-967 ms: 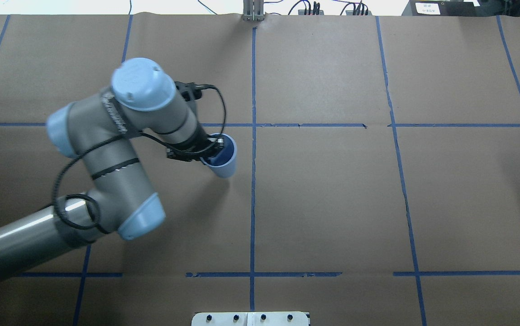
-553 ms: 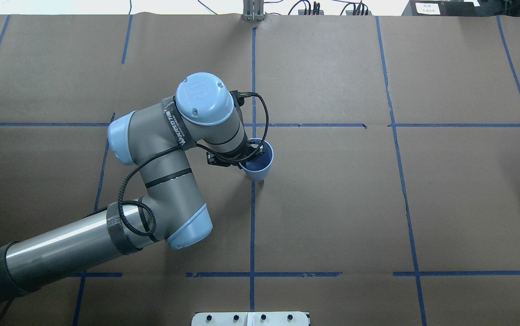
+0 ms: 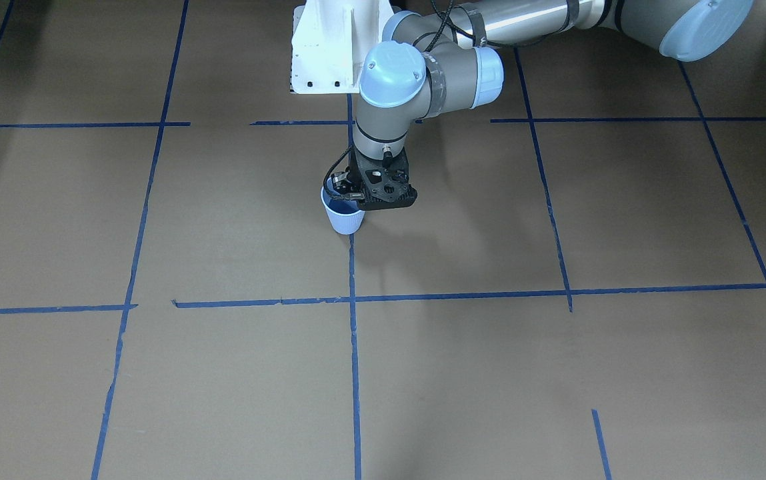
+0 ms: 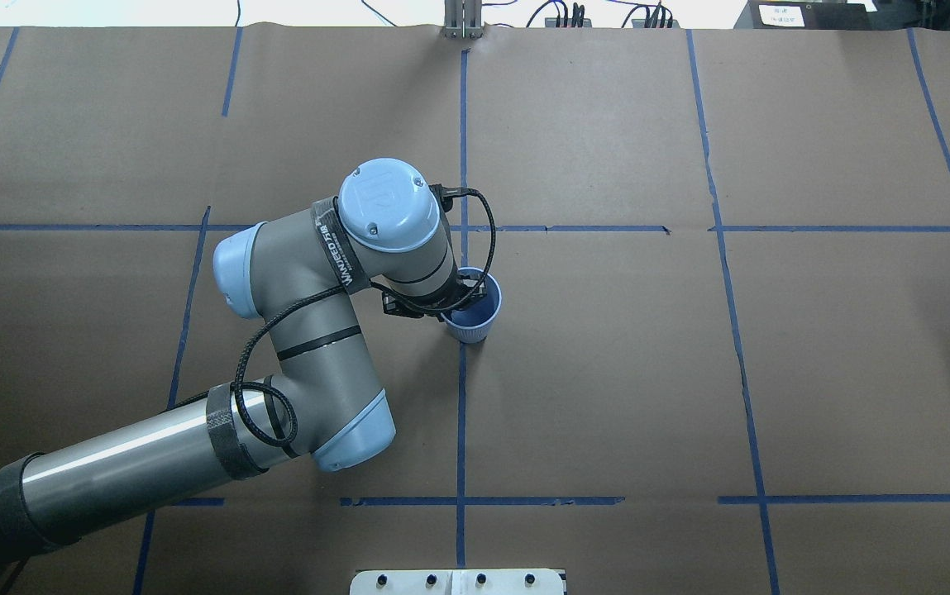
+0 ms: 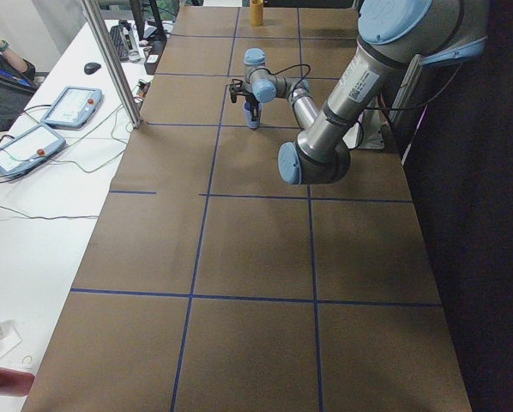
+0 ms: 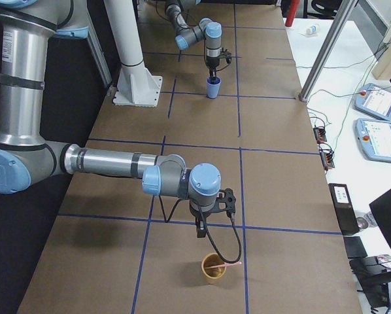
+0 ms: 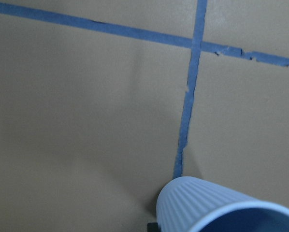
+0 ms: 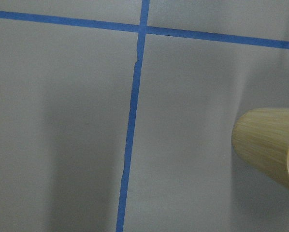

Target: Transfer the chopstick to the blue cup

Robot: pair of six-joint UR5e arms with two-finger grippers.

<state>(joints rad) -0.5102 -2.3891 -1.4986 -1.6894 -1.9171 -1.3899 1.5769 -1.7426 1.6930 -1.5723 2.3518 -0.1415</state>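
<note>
- L claw pinched on rim of blue cup; cup sits mid-table on tape line, maybe just off it, hard to tell.
- Chopstick leans inside tan cup at far end, well apart from blue cup.
- R claw hangs beside tan cup; open or closed, can't tell.
- Risks: I let go w/ cup tilted and it tips; thin stick slips or twists on long carry, misses small mouth.
</note>
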